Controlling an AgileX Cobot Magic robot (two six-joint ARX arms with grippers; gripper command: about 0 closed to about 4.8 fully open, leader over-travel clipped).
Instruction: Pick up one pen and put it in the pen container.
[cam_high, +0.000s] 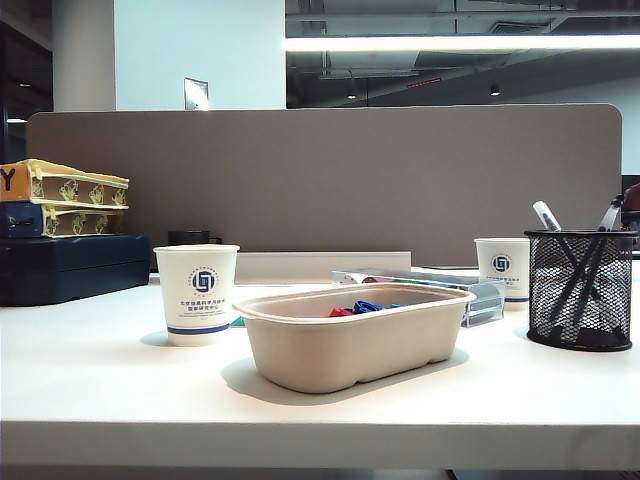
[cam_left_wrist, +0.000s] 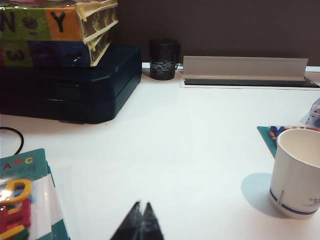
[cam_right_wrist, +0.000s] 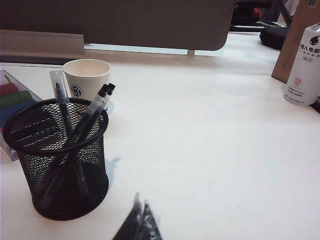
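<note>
Looking across the white table (cam_high: 90, 390), I see the beige pulp tray (cam_high: 350, 345) at centre and the pen container (cam_high: 581, 290) standing at the right, pens (cam_right_wrist: 92, 112) leaning inside it. My right gripper (cam_right_wrist: 140, 225) hovers near that container, tips pressed together and empty; my left gripper (cam_left_wrist: 140, 225) is likewise closed, above bare tabletop near a paper cup (cam_left_wrist: 297, 172).
</note>
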